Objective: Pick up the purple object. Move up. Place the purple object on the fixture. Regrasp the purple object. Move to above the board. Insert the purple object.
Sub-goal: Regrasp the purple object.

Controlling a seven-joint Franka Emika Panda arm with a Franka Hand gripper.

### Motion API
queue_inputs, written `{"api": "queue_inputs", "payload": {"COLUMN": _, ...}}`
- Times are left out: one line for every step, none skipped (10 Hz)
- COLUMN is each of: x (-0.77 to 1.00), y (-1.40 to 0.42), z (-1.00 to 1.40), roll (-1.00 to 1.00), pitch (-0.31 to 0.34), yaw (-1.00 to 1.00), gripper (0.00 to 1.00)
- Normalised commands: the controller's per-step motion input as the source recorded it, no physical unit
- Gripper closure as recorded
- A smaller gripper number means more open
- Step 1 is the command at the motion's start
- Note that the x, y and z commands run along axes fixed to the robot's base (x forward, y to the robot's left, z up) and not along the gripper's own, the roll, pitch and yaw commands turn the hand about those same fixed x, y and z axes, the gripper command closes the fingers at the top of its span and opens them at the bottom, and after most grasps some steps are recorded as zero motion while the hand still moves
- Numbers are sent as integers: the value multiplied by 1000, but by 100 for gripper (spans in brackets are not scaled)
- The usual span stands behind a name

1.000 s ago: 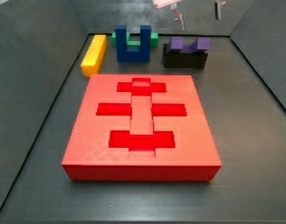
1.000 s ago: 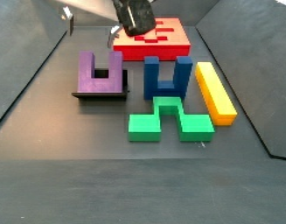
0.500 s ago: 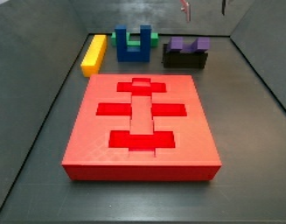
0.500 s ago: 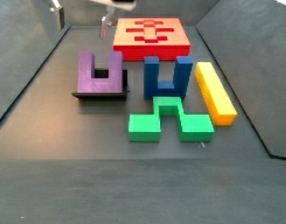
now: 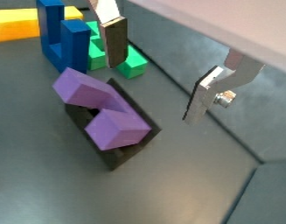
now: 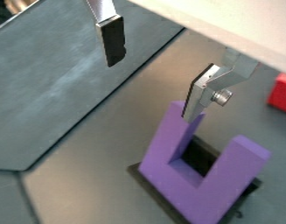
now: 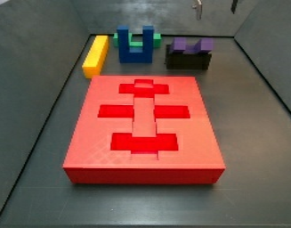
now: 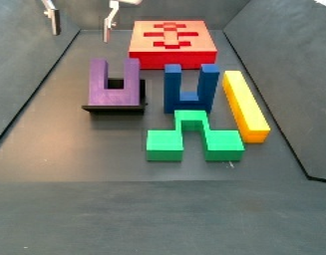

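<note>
Your claw (image 6: 159,61) is hanging wide open with nothing between its fingers (image 6: 111,41), up above the purple object (image 6: 201,166). In both side views only the fingertips are poking in at the top edge, so height is hard to judge. The purple object is sitting prongs-up on the fixture (image 5: 124,150), just beside the blue block (image 8: 189,90). The board (image 7: 144,129) is lying well apart from it.
</note>
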Motion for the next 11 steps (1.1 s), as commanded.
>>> {"api": "queue_inputs", "payload": {"x": 337, "y": -386, "z": -257, "roll": 889, "pitch": 369, "yaw": 146, "gripper": 0}}
{"api": "queue_inputs", "payload": {"x": 466, "y": -517, "z": -254, "roll": 703, "pitch": 709, "yaw": 0, "gripper": 0}}
{"api": "queue_inputs", "payload": {"x": 466, "y": -517, "z": -254, "roll": 657, "pitch": 740, "yaw": 0, "gripper": 0}}
{"api": "queue_inputs", "payload": {"x": 469, "y": -511, "z": -257, "roll": 634, "pitch": 749, "yaw": 0, "gripper": 0}}
{"api": "queue_inputs", "payload": {"x": 434, "y": -486, "z": -291, "roll": 609, "pitch": 720, "yaw": 0, "gripper": 0}}
{"api": "queue_inputs", "payload": {"x": 463, "y": -186, "z": -197, "roll": 480, "pitch": 469, "yaw": 0, "gripper": 0}}
{"api": "queue_inputs", "payload": {"x": 654, "y": 0, "z": -194, "roll": 649, "pitch": 280, "yaw": 180, "gripper": 0}}
{"api": "queue_inputs", "payload": {"x": 377, "y": 0, "z": -174, "roll": 811, "pitch": 49, "yaw": 257, "gripper": 0}}
{"api": "queue_inputs", "payload": {"x": 120, "y": 0, "z": -163, "roll": 849, "pitch": 0, "yaw": 277, "gripper": 0}}
{"api": "queue_inputs", "payload": {"x": 0, "y": 0, "z": -237, "roll": 706, "pitch": 0, "yaw": 243, "gripper": 0}}
{"api": "queue_inputs", "payload": {"x": 54, "y": 0, "z": -237, "roll": 449, "pitch": 0, "yaw": 283, "gripper": 0}}
